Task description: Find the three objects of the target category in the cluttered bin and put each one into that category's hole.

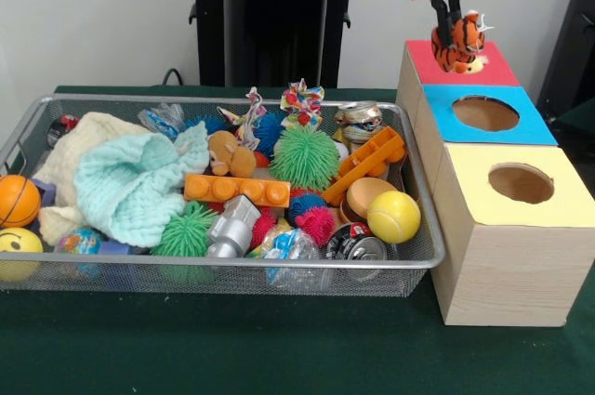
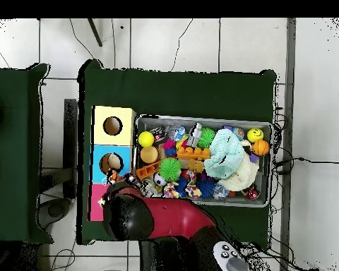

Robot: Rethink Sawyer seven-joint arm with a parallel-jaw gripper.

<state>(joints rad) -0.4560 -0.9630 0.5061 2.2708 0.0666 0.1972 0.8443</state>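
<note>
Gripper (image 1: pixel 455 27) clamped on tiger toy (image 1: pixel 459 43), black fingers (image 1: pixel 442 16) pinching it from above. Toy hanging right over red-topped section (image 1: pixel 460 64) of wooden box (image 1: pixel 502 265), at the hole there; touching the top or just above, cannot tell. Hole itself mostly hidden by the toy.

Next along the box toward the camera from the gripper: blue section with open round hole (image 1: pixel 485 113), then yellow section with open round hole (image 1: pixel 521 183). Both holes clear, nothing on the tops.

Wire bin (image 1: pixel 423 260) down and to the picture's left of the gripper, its side rim just beside the box wall, narrow gap only. Bin packed full: green spiky ball (image 1: pixel 304 157), orange block strip (image 1: pixel 236 190), mint knit cloth (image 1: pixel 139 186), yellow ball (image 1: pixel 393 217), soda can (image 1: pixel 355 244), orange ball (image 1: pixel 17 200) at the far end from the gripper. Little open room inside the bin, items heaped close to the rim.

Green desk (image 1: pixel 232 348) bare in front of bin and box, open strip along the near edge. In overhead view, arm (image 2: pixel 165 219) covering the red section, blue and yellow holes showing beyond it.
</note>
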